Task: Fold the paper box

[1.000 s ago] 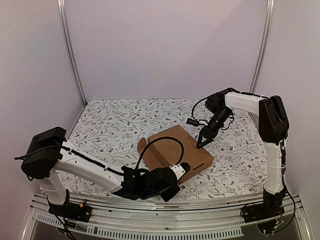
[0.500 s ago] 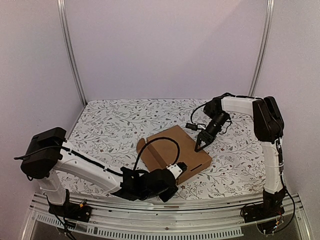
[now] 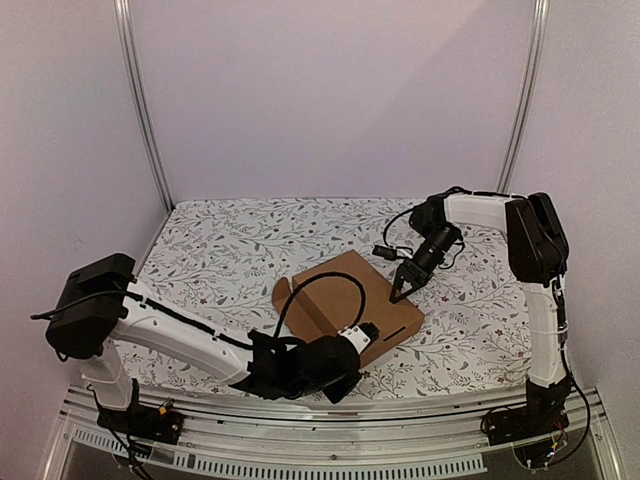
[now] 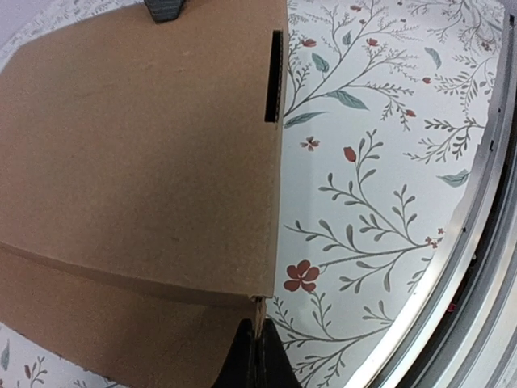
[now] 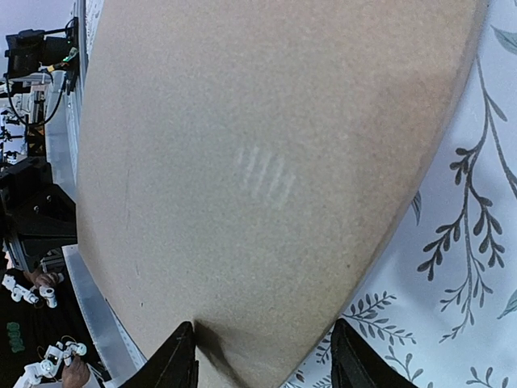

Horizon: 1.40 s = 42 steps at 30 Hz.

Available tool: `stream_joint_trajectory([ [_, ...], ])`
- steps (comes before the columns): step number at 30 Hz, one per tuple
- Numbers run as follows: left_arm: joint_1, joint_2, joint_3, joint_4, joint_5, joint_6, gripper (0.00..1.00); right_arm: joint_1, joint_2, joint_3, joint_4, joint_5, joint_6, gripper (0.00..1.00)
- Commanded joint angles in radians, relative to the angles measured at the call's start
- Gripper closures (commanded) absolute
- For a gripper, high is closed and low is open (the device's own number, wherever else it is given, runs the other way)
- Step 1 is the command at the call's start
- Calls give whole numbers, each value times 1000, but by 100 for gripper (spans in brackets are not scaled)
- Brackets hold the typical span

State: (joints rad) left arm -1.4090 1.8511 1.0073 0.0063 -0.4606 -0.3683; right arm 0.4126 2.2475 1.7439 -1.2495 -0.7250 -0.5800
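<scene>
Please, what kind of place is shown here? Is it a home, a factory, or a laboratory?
Probably a robot test cell in a laboratory: the left arm and right arm are bolted to a metal rail, with plain white walls, aluminium posts, and a flower-patterned cloth under one paper box.

— Where does your overhead camera sit?
— Above and behind my bases, well back, facing forward and down. The whole floral tabletop (image 3: 220, 240), both my arms and the paper box (image 3: 345, 290) fit in it.
— And the wrist cameras?
— The left one looks along my left gripper (image 4: 255, 356), pinched at a box corner, very near, with the metal rail (image 4: 477, 242) at its right. The right one faces down past my right gripper (image 5: 265, 364), fingertips spread, so near that cardboard fills most of it.
— What overlaps?
— All three share the box and the floral print. Overhead and left wrist share the rail.
</scene>
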Motion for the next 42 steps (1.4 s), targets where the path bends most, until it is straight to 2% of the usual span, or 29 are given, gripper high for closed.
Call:
stream_joint_trajectory([
  [1,27,-2,26,-45,-40,-77,100,14,34,-30,-5,18,-9,45],
  [6,28,-39,-28,-65,-7,-191,99,10,39,-31,20,45,19,46],
  [12,29,-27,-18,-99,10,-213,94,8,50,-27,26,50,36,46],
  [18,25,-49,-60,-79,25,-222,86,7,50,-29,27,41,42,47],
  [24,24,-77,-100,-29,40,-210,91,7,49,-27,23,36,44,47],
  [27,24,-69,-93,-24,54,-180,95,7,50,-29,21,31,42,47],
  [30,20,-57,-78,50,98,-119,98,7,55,-29,19,27,41,47],
  [42,-7,-54,-78,64,113,-66,99,8,54,-26,20,22,45,47],
])
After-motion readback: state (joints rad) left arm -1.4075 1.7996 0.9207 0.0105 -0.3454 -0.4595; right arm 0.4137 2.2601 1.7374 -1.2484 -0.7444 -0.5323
